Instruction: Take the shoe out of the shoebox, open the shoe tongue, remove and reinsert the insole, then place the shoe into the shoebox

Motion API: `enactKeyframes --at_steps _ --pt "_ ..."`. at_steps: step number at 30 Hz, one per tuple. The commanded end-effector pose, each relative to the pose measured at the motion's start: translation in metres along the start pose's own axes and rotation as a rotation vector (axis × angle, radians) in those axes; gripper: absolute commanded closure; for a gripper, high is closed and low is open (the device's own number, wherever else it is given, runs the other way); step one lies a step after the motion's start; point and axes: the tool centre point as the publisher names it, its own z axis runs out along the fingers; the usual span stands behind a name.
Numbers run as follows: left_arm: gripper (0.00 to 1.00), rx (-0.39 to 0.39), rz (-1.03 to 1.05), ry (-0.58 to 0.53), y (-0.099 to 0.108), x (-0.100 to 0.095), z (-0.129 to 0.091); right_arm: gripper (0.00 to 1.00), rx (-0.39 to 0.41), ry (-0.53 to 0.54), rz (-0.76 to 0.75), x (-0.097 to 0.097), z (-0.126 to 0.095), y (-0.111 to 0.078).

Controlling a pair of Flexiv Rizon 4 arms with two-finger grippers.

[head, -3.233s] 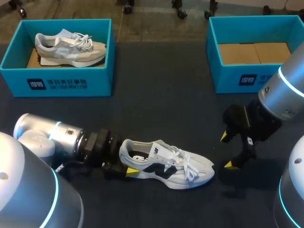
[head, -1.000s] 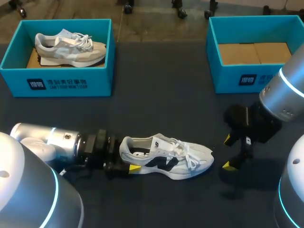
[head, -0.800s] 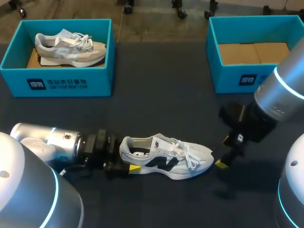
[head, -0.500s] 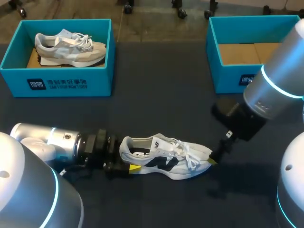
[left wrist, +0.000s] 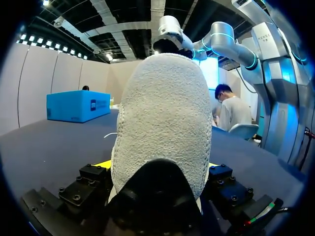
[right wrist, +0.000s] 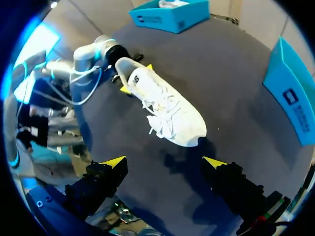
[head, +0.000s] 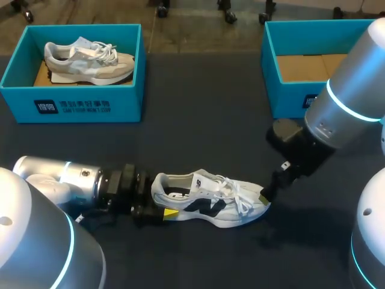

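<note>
While head view hides one of the right gripper (right wrist: 164,161) fingers, wrist view shows them spread; left gripper (left wrist: 157,169) pinches shoe (head: 210,201).

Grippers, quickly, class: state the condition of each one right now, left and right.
Left gripper: closed on the heel of the white shoe.
Right gripper: open, holding nothing, above the shoe's toe.

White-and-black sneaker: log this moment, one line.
white-and-black mesh sneaker: upright on dark table | left pincer: shut on heel | right pincer: open, at toe
</note>
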Motion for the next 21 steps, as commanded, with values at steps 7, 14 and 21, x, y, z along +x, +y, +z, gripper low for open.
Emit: enactKeyframes --at_steps 7,14,21 --pt "1.00 -0.001 0.001 -0.003 0.001 -0.001 0.002 0.00 0.069 -0.079 0.213 0.028 0.014 0.028" --pt "1.00 -0.001 0.001 -0.003 0.001 -0.001 0.002 0.00 0.124 -0.164 0.347 0.050 0.012 0.051" --pt "1.00 -0.001 0.001 -0.003 0.001 -0.001 0.002 0.00 0.128 -0.234 0.422 0.065 0.021 0.069"
